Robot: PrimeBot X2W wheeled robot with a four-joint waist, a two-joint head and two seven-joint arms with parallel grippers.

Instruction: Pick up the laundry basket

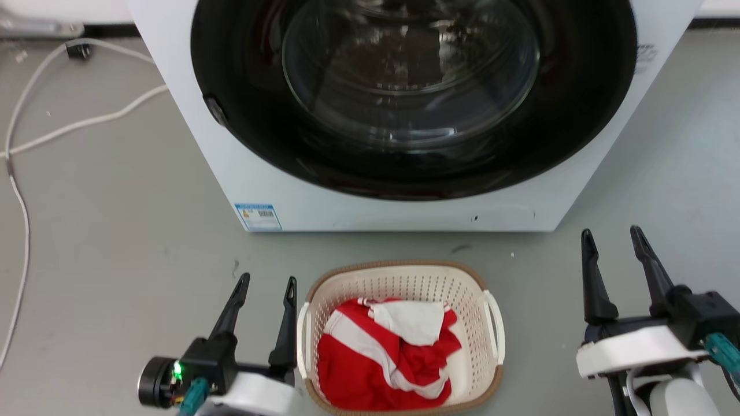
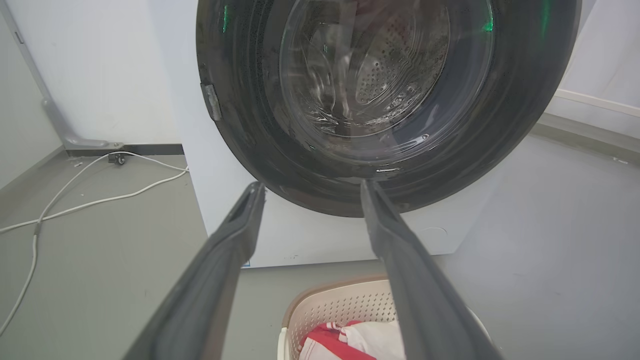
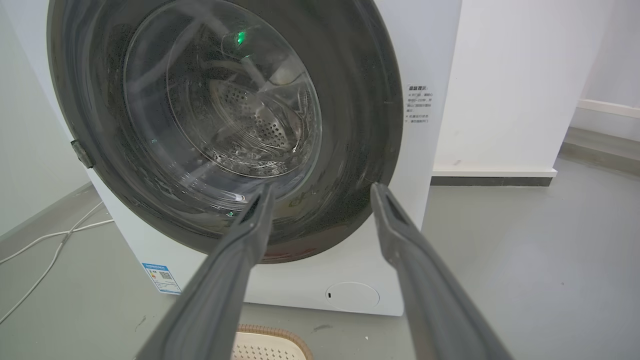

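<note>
Head view: left gripper, fingers spread, seemingly just beside the laundry basket; right gripper spread, well apart.

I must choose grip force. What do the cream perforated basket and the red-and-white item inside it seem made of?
The cream perforated basket looks like matte moulded plastic: regular holes, smooth white handles. The red-and-white striped item seems soft cloth: it folds and creases.
</note>
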